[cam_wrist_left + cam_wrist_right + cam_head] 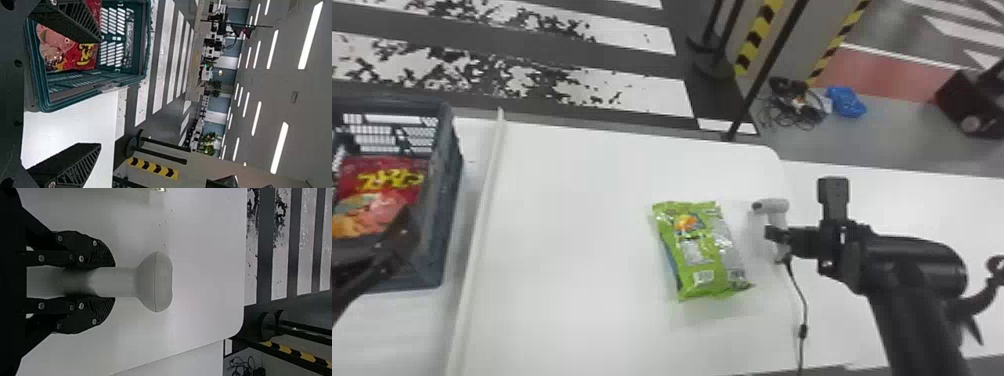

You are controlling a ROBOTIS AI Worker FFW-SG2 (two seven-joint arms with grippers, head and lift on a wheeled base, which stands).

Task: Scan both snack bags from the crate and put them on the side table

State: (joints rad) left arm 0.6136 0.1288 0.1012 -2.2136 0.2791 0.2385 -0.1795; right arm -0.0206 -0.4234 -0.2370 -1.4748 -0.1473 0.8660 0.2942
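Observation:
The left gripper [399, 237] is over the near part of the crate, beside the red snack bag [379, 192] lying inside it. In the left wrist view, the left gripper [98, 92] stands open with nothing between its fingers, and the red bag [68, 49] shows partly behind one of them. At the table's right side, the right gripper [776, 234] holds the white scanner [772, 206]. The right wrist view has the right gripper [111, 282] shut around the handle of the scanner [154, 282]. The green snack bag [699, 250] lies flat on the table, left of the scanner.
The dark crate [444, 200] stands at the left, with a raised white strip [482, 220] running along the table between it and the green bag. The scanner's black cable [802, 300] trails toward the near edge. A second white table surface [897, 205] adjoins on the right.

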